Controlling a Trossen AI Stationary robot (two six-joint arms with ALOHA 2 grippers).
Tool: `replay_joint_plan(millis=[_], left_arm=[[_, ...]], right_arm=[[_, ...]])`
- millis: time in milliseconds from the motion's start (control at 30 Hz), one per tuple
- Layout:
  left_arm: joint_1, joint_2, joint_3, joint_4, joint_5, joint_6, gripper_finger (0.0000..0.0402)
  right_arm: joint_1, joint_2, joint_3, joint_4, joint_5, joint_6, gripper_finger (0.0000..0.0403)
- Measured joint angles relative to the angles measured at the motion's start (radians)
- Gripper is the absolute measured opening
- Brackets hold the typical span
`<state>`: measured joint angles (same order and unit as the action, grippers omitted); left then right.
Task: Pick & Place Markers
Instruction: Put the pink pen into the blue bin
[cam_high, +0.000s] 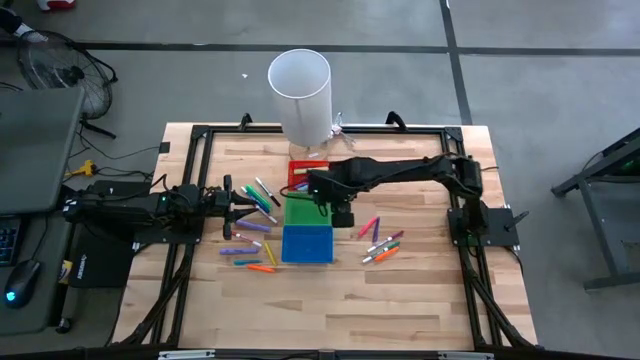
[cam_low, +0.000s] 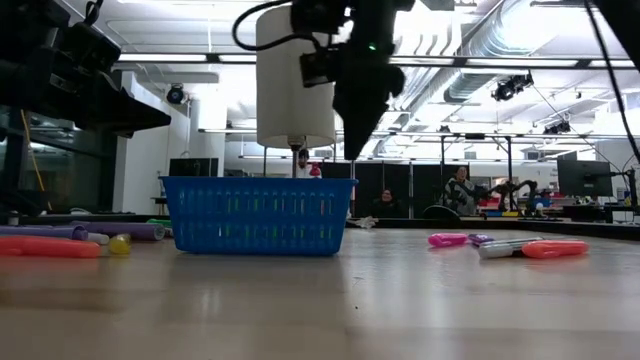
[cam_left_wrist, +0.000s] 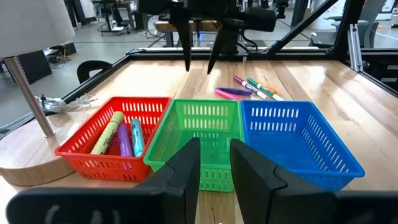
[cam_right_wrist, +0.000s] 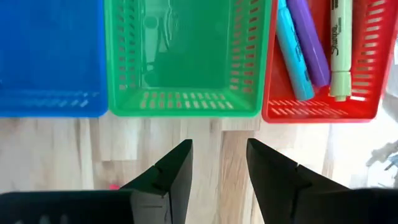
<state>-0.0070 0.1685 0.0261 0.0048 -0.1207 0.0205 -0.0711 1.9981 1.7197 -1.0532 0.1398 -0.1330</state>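
Note:
Three bins stand in a row mid-table: red, green and blue. Three markers (blue, purple, yellow-green) lie in the red bin; the green bin and the blue bin hold nothing. Loose markers lie flat on the wood left of the bins and right of them. My right gripper hangs open and pointing down, above the table just right of the green bin, with nothing between its fingers. My left gripper rests level at the table's left, open and holding nothing.
A white cylinder shade on a thin post with a wooden base stands at the far edge behind the red bin. A black frame runs around the table. Bare wood lies toward the near edge.

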Motion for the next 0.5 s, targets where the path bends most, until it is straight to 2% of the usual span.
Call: replay_joint_plan(millis=[267,500], left_arm=[[0.000,0.000,0.000,0.000,0.000,0.000,0.0085],[0.000,0.000,0.000,0.000,0.000,0.000,0.0085]], right_arm=[[0.042,-0.173,-0.285,0.076,-0.001,0.000,0.0140],[0.093,-0.279,-0.450,0.094,-0.001,0.023,0.0139]])
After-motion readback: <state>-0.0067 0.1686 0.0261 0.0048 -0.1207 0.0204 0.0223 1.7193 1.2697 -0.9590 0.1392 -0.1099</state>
